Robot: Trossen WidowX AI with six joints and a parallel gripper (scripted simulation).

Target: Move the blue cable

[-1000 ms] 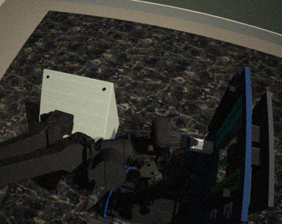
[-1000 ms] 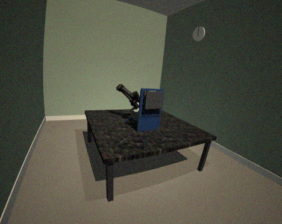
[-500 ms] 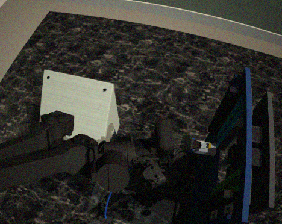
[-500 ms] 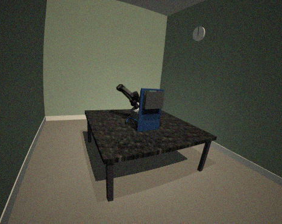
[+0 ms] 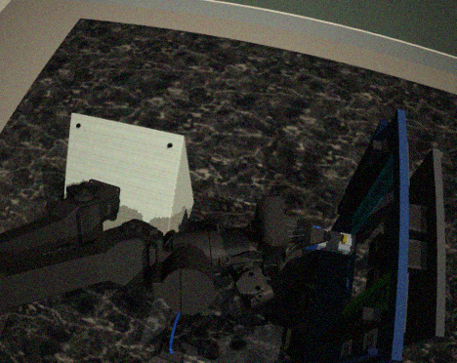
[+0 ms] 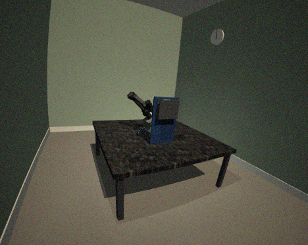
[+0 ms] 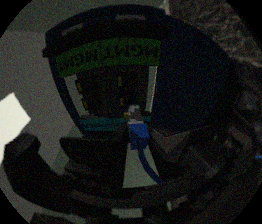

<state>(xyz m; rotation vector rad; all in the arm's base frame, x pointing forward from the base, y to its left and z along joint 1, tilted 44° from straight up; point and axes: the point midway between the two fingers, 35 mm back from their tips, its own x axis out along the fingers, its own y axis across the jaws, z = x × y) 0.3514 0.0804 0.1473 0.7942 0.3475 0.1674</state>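
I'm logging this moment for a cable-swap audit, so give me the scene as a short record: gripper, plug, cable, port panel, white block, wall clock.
gripper: shut on the plug
plug: blue with a pale front end, in front of the port panel; whether seated, cannot tell
cable: blue, trailing from the plug's back
port panel: green strip reading MGMT, upside down in the wrist view
white block: on the dark table, partly behind the arm in the top view
wall clock: round, on the dark green wall

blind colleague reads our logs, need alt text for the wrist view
Dark tool shut on a blue cable plug with a clear tip, held at a dark blue port panel with a green MGMT label strip. Image is dim; seating unclear.
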